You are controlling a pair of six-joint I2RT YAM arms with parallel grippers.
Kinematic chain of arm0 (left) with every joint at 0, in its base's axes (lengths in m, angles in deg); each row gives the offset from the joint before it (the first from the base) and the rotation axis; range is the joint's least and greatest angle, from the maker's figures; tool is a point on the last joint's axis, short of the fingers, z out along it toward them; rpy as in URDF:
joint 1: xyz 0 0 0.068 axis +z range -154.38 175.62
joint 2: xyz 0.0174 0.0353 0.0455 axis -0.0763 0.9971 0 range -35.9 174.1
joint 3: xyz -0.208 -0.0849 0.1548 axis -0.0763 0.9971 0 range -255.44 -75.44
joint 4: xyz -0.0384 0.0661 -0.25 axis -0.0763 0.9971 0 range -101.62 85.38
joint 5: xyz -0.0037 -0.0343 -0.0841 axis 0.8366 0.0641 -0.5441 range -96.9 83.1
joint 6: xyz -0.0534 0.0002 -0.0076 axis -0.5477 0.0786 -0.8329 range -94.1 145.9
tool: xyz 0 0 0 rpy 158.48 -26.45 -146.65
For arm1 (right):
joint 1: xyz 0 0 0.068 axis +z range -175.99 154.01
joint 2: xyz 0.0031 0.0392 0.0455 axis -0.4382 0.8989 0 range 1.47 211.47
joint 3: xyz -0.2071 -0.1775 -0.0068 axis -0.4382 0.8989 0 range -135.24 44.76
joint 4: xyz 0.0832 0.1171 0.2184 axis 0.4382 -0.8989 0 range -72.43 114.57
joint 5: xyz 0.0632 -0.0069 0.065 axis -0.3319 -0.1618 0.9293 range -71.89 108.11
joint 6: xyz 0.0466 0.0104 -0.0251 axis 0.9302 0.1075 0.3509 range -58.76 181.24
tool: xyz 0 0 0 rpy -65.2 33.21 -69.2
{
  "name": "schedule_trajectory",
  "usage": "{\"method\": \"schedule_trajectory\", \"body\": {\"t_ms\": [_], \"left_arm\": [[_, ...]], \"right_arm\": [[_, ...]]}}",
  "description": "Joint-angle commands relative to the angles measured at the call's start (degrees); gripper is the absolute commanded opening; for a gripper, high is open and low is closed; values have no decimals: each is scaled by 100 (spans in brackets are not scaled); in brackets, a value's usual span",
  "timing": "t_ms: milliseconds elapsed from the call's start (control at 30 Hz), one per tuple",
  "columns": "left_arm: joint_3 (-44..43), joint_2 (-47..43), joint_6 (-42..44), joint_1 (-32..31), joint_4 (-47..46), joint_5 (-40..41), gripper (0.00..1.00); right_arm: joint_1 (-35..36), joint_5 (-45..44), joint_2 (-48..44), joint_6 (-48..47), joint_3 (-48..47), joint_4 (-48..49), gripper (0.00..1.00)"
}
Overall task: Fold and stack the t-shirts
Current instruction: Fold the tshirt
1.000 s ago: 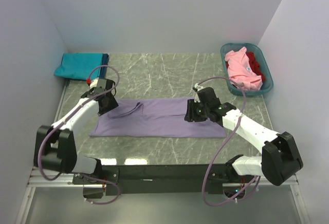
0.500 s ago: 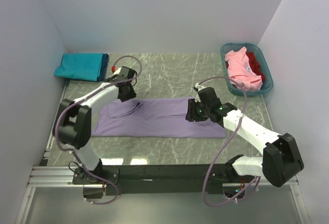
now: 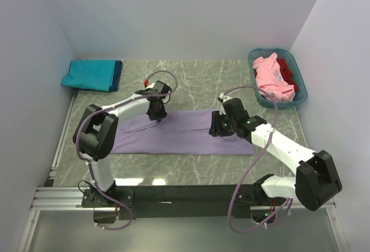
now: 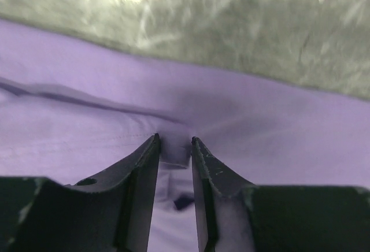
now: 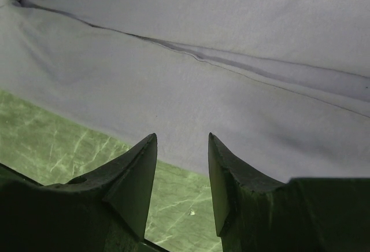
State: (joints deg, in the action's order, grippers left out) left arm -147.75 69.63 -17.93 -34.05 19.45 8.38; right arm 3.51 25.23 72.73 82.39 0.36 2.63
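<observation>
Table [image 3: 196, 84] green-grey marble, white veins; lavender t-shirt [image 3: 185, 132]; teal t-shirt [image 3: 89, 74]; pink t-shirt [image 3: 272, 78]; red t-shirt [image 3: 287, 71]; teal-blue basket [image 3: 303, 97].

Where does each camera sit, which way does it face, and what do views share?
Top external: above and behind the bases, looking down on the table; both arms show.
Left wrist: on the left arm, facing down; jaws pinch the lavender shirt.
Right wrist: on the right arm, facing the shirt's edge; jaws open.
Shared: all see that shirt.
</observation>
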Motion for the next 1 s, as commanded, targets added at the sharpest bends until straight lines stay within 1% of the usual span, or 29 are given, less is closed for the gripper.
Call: {"method": "schedule_trajectory", "body": {"t_ms": [0,200,333,400,433,500,533,567,600,733,867,933,967], "left_arm": [[173,-305,-231,-170,101,-8,34],[472,-280,-301,-285,-22,0,34],[236,-7,-266,-285,100,9,34],[148,-77,-266,-302,259,61,34],[95,-242,-310,-320,311,88,35],[42,-471,-389,-329,522,211,41],[-10,-742,-476,-329,601,272,43],[-28,-893,-538,-329,706,342,48],[-37,-1034,-599,-329,855,448,49],[182,-1938,-854,-320,997,597,50],[481,-2344,-1144,-268,1305,809,52],[840,-2476,-1302,-145,1331,801,52],[990,-2511,-1347,-75,1288,731,52]], "right_arm": [[47,-70,-139,-67,-104,66,48],[56,-44,-131,-58,-77,101,48],[48,-52,-95,-58,-77,93,47],[47,-122,-139,-93,-112,32,47],[47,-175,-157,-119,-121,14,47],[47,-376,-148,-207,-200,-91,47],[47,-438,-113,-251,-244,-135,47],[47,-491,-78,-269,-288,-171,47],[47,-553,44,-295,-410,-258,47],[74,-606,440,-348,-788,-496,48],[205,-685,879,-576,-1123,-812,49],[293,-694,1169,-673,-1255,-1005,49],[398,-885,1266,-752,-1299,-1075,49]]}}
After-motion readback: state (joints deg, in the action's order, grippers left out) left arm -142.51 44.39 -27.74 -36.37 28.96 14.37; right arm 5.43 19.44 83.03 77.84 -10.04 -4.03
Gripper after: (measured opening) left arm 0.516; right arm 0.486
